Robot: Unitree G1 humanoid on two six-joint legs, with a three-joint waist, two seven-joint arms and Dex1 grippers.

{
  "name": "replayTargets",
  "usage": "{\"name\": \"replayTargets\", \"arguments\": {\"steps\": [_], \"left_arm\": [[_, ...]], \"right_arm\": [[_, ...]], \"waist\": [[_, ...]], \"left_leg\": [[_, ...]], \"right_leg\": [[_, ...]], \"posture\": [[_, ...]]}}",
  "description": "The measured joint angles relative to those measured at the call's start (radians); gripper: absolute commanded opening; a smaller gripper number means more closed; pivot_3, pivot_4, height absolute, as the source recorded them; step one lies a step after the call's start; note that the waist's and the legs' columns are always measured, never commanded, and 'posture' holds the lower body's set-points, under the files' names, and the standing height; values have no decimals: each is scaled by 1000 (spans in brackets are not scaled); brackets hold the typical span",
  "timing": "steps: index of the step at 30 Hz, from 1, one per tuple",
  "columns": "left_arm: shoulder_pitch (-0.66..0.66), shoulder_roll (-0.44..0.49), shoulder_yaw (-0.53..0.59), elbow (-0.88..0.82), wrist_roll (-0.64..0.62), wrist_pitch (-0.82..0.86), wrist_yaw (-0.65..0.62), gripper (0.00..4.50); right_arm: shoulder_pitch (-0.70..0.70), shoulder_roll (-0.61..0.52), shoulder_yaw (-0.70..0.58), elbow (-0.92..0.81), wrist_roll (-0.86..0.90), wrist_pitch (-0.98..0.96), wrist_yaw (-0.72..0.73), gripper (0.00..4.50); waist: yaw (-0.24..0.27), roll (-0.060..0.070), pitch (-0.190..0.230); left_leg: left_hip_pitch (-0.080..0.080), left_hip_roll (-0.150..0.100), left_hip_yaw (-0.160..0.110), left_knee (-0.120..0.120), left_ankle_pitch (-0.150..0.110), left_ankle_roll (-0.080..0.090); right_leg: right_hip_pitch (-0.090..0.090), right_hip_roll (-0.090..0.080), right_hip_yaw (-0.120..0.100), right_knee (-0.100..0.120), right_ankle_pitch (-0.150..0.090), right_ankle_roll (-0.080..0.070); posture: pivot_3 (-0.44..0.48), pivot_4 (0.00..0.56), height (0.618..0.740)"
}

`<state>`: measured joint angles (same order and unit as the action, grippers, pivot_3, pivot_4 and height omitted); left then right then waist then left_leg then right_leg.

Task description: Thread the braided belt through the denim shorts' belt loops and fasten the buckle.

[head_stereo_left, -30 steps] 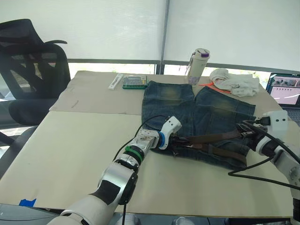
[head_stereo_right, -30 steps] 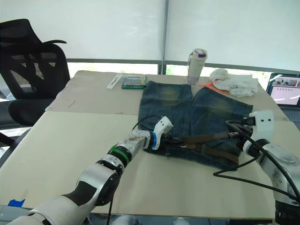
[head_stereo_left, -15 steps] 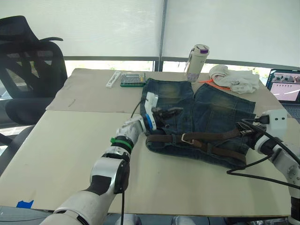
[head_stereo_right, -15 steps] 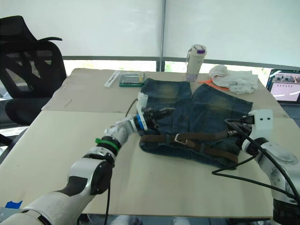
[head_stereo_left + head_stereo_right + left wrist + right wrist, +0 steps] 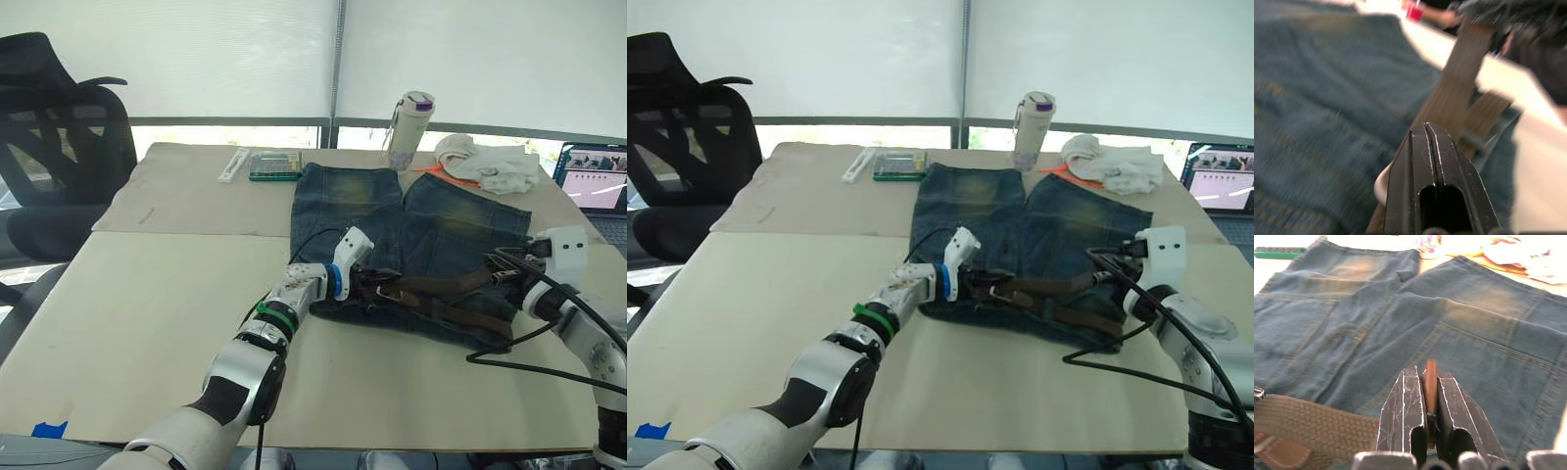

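The denim shorts [image 5: 431,230] lie flat on the table, waistband toward me. The braided belt [image 5: 446,286] runs along the waistband, and a second stretch [image 5: 480,321] angles toward the near right corner. My left gripper [image 5: 370,281] is moving just above the belt's left part; in the left wrist view its fingers [image 5: 1432,161] are shut, with the strap [image 5: 1459,88] passing beneath and beyond them. My right gripper [image 5: 502,275] is at the waistband's right end, shut on the belt's thin brown edge [image 5: 1430,382]. I cannot make out the buckle or the belt loops.
A white bottle [image 5: 409,129], a white cloth bundle [image 5: 487,164], a green box [image 5: 275,166] and a white bar [image 5: 233,166] sit along the far edge. A laptop [image 5: 592,186] is at the far right, a black chair [image 5: 59,147] at the left. Black cables [image 5: 534,364] trail from my right arm.
Half a second ago my left gripper was raised over the shorts' left leg; it is now back just above the belt at the waistband. The right gripper has kept its hold.
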<state>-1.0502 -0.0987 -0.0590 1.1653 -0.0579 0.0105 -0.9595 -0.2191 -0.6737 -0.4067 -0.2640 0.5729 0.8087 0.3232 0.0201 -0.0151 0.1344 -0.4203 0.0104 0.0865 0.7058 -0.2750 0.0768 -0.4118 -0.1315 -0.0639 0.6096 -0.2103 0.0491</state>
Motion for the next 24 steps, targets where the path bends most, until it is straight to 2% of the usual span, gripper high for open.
{"name": "replayTargets", "arguments": {"steps": [7,17,21,24], "left_arm": [[-36,-10,-52,45,74,-33,94,15],[-29,-18,-93,44,115,-10,55,15],[-26,-19,-114,43,128,-6,82,15],[-25,-20,-137,43,140,-5,117,15]], "right_arm": [[1,0,0,-4,0,0,0,0],[10,0,-5,-10,0,1,0,0],[10,-1,-5,-10,0,15,-1,0],[10,-1,-6,-11,1,23,-1,0]], "waist": [[6,0,0],[19,0,-1],[19,-1,-5],[18,-2,-9]], "left_leg": [[0,1,-1,2,-1,2],[5,2,-1,5,-3,4],[7,2,-2,5,-3,4],[14,3,-2,5,-4,5]], "right_leg": [[2,0,0,0,0,0],[8,0,-1,-2,-1,1],[9,0,-1,-3,-1,1],[16,0,-1,-5,-1,0]], "posture": [[0,150,737],[0,150,737],[0,150,737],[0,150,737]]}}
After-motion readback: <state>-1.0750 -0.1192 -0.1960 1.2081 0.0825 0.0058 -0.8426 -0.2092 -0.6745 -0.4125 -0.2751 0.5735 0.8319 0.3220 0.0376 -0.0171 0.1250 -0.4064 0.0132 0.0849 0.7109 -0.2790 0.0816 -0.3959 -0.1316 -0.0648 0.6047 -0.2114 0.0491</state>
